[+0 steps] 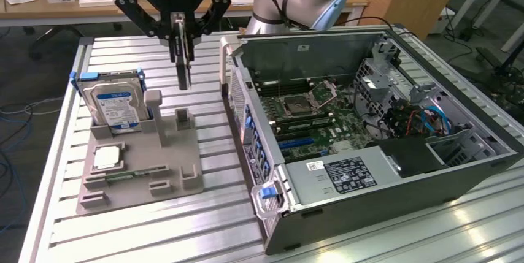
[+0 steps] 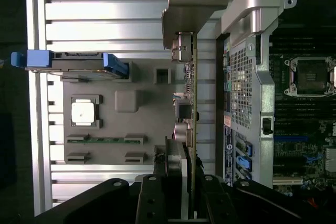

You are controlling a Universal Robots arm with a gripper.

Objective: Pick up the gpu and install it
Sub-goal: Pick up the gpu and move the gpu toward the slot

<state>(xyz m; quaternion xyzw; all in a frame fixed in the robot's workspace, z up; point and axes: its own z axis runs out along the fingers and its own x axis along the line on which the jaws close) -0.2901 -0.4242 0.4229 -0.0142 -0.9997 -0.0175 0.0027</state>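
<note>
The gpu [image 1: 183,67] hangs edge-on and upright in my gripper [image 1: 181,33], whose fingers are shut on its upper part. It is lifted clear of the grey holder [image 1: 159,159], just above the small upright post at the holder's back. In the wrist view the gpu [image 2: 192,103] runs as a thin green edge away from my gripper [image 2: 187,169], ending in its silver bracket [image 2: 190,3]. It lies between the holder and the open computer case [image 1: 458,180]. The motherboard [image 1: 319,113] with blue slots [image 1: 299,142] lies exposed inside the case.
A silver hard drive [image 1: 115,106] with a blue-white label stands upright in the holder's back corner. A square processor chip [image 1: 108,157] and a green memory stick [image 1: 123,177] lie on the holder. The case's rear wall [image 1: 245,110] rises close beside the card.
</note>
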